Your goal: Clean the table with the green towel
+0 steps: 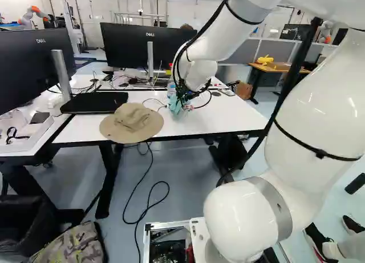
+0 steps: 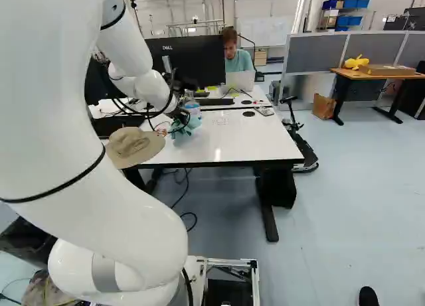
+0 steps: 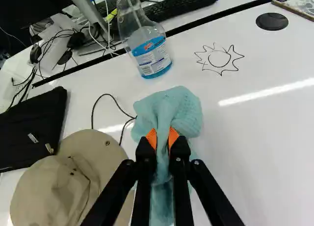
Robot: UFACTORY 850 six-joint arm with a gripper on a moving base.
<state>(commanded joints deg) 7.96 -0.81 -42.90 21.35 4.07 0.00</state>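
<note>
Though lumpy, towel (image 3: 169,106) inside claw (image 2: 180,115).

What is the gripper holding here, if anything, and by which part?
The gripper holds the green towel, pinched between its two orange pads at a bunched fold near the towel's middle; cloth spreads out ahead of the fingertips and more lies beneath the fingers.

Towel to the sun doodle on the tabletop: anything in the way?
Nothing visible. The tool grips the towel, and only tabletop lies between it and the doodle. The bottle stands to one side of that line; the hat lies on the towel's far side from the doodle.
</note>
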